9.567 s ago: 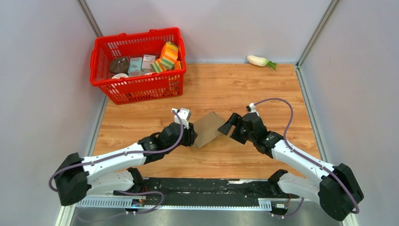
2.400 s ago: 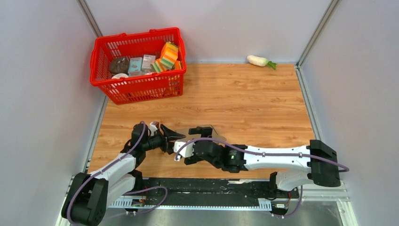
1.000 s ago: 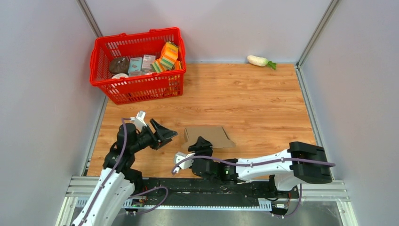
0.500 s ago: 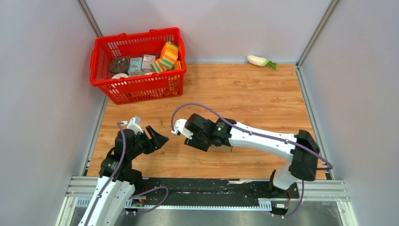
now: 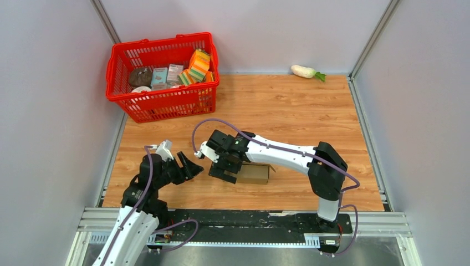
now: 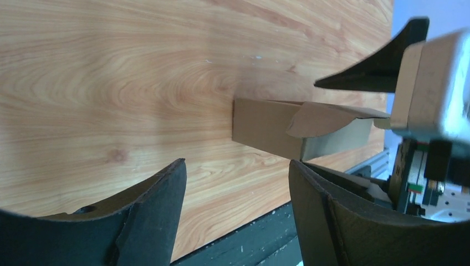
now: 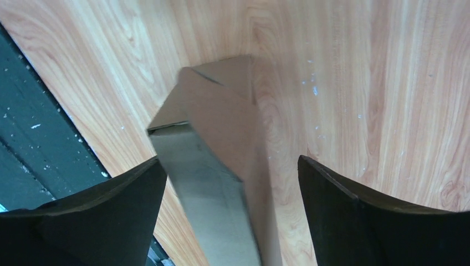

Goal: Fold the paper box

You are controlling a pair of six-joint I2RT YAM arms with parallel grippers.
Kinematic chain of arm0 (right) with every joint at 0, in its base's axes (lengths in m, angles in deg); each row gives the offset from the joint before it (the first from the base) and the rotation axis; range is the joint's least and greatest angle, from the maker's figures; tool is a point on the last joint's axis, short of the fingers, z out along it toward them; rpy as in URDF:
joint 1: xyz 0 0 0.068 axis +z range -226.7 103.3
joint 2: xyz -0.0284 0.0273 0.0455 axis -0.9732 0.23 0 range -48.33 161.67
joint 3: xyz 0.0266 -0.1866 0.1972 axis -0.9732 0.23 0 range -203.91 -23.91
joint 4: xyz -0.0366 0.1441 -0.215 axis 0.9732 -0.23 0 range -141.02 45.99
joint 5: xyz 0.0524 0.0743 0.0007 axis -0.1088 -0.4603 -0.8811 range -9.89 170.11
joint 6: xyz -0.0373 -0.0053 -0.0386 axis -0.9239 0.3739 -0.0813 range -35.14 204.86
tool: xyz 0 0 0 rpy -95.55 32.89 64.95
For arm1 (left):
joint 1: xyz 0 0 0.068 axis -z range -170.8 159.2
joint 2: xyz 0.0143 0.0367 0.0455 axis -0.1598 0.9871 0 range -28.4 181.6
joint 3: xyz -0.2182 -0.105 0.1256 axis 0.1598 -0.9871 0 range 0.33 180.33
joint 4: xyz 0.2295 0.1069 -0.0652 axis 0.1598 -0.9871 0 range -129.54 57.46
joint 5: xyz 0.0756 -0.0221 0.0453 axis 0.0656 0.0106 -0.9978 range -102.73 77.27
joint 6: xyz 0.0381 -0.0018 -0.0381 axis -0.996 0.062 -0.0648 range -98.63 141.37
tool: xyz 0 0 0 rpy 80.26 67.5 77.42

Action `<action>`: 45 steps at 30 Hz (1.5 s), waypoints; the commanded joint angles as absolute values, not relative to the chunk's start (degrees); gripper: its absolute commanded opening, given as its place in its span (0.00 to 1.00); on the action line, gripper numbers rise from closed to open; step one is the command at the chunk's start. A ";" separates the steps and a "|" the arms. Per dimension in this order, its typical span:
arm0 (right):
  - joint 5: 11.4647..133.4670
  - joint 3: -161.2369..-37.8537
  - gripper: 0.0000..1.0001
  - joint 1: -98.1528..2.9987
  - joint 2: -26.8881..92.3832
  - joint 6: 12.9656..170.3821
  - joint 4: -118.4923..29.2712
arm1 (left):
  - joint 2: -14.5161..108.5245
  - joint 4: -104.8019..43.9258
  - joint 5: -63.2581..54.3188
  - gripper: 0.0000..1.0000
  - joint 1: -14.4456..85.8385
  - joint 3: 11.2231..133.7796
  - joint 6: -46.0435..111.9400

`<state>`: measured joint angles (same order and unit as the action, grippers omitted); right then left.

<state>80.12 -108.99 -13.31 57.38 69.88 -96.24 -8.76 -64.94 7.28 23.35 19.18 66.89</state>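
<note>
The paper box (image 5: pixel 254 173) is a small plain brown cardboard box lying on the wooden table, near the front middle. My right gripper (image 5: pixel 224 164) is open and hovers over the box's left end; in the right wrist view the box (image 7: pixel 216 160) lies between and below the spread fingers, not gripped. My left gripper (image 5: pixel 192 165) is open and empty, just left of the box. In the left wrist view the box (image 6: pixel 277 130) shows ahead with a loose flap raised, beside the right gripper.
A red basket (image 5: pixel 123 95) of groceries stands at the back left. A white radish toy (image 5: pixel 306 71) lies at the back right. The black base rail (image 5: pixel 249 219) runs along the near edge. Grey walls close in both sides.
The right arm swung from the front over the box and now sits above its left end. The box looks folded narrower than the flat sheet earlier. The left gripper drew back left.
</note>
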 commanded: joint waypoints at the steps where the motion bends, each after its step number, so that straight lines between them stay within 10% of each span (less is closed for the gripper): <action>1: 79.23 -111.10 0.93 -15.97 53.10 72.55 -93.15 | -4.78 -56.03 16.24 0.76 23.26 18.96 64.00; 18: 79.40 -93.01 0.99 -24.66 22.34 100.05 -93.84 | 20.45 -56.97 4.68 0.69 39.95 38.03 43.35; 45: 86.26 -73.83 0.25 -25.99 13.80 111.14 -86.03 | 37.25 -56.09 10.65 0.52 44.44 46.39 45.01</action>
<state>87.55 -74.30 -25.90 14.39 109.74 -90.95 38.58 -56.95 7.54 44.20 43.38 43.83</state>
